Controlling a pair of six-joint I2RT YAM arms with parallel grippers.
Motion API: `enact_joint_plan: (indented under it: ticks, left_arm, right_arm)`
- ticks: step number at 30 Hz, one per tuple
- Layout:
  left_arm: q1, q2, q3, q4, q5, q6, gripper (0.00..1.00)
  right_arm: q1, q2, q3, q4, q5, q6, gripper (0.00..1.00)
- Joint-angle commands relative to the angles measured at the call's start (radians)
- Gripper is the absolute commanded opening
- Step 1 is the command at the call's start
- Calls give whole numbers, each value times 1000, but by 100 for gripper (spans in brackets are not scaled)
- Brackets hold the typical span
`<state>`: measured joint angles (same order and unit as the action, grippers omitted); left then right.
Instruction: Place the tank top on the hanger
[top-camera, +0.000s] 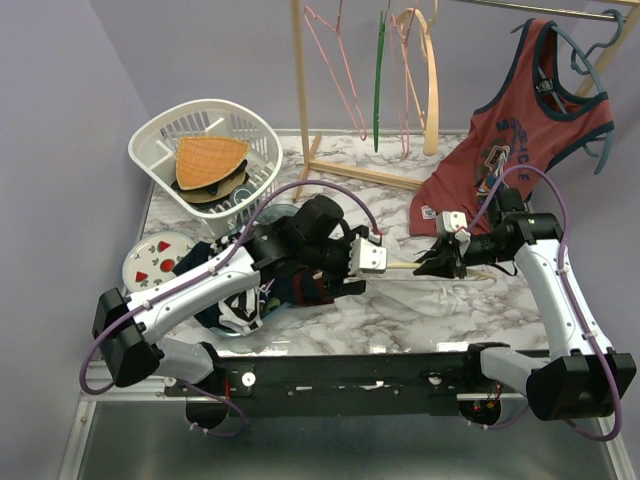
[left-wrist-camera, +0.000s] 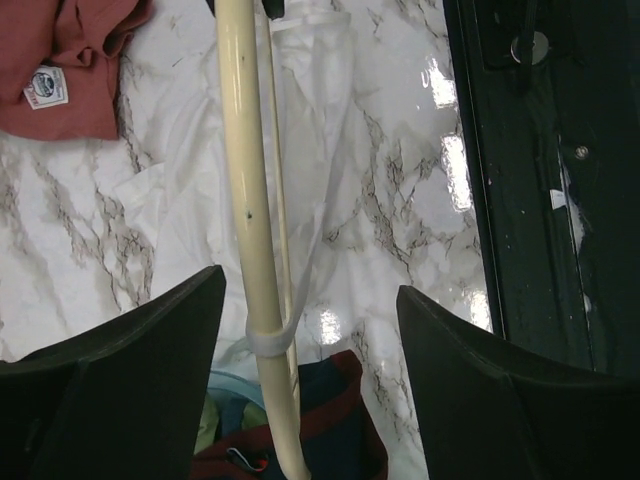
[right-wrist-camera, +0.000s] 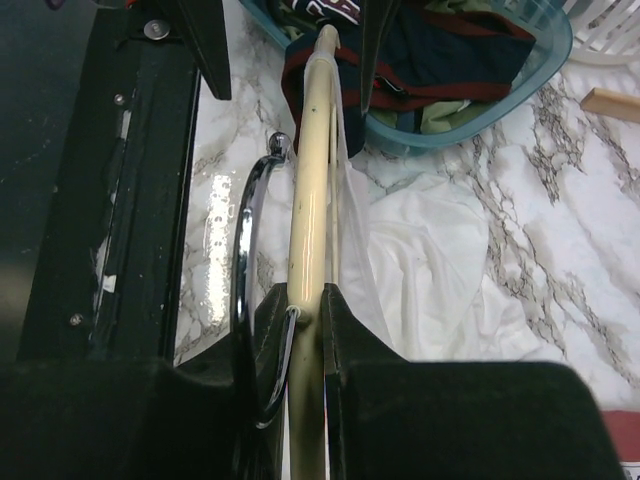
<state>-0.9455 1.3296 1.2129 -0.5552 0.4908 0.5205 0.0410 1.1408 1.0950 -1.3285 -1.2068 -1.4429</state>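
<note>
The left arm stretches in from the left across the bench (top-camera: 400, 315). Its tool (left-wrist-camera: 310, 295) is spread wide, a finger on either side of the hanger (left-wrist-camera: 245, 180), neither touching it. The right arm folds inward, its tool (right-wrist-camera: 305, 300) clamped tight on the hanger's bar just beside the metal hook (right-wrist-camera: 245, 220). The hanger is thick, smooth, cream and gently curved, held well above glossy marble. The tank top (right-wrist-camera: 430, 250), thin, white and half sheer, lies crumpled on the bench beneath and beside the hanger, with one narrow strap looped round the bar. The hanger's left end is cut off against a teal tub (right-wrist-camera: 520, 80) of dark clothes.
</note>
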Motion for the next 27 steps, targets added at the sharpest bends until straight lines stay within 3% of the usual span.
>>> enact_joint_plan:
  ticks: [1, 9, 11, 12, 13, 16, 19, 22, 23, 27]
  left_arm:
    - [-24, 65, 51, -64, -3, 9, 78]
    - [-29, 109, 80, -54, -26, -34, 45]
    - [-30, 111, 71, -40, -40, -43, 27]
    - [-32, 109, 65, -32, -50, -50, 5]
    - [-32, 100, 59, -25, -61, -53, 0]
    - [-32, 65, 14, 4, -86, -62, 0]
    - [-32, 17, -45, 46, -101, -68, 0]
    - [-32, -29, -105, 81, -121, -66, 0]
    - [-32, -39, -133, 87, -123, -59, 0]
    - [-33, -70, -176, 101, -136, -33, 0]
  right_arm:
    - [17, 11, 26, -87, -63, -40, 1]
    - [31, 11, 16, -80, -66, -37, 1]
    - [30, 13, 17, -80, -68, -39, 1]
    - [30, 13, 17, -81, -69, -37, 1]
    - [30, 13, 19, -83, -69, -37, 1]
    - [30, 8, 23, -77, -69, -11, 1]
    - [31, -4, 35, -22, -60, 108, 17]
    - [28, -18, 75, 63, -30, 307, 50]
    - [28, -21, 86, 75, -22, 344, 65]
    - [1, -53, 141, 137, -16, 522, 81]
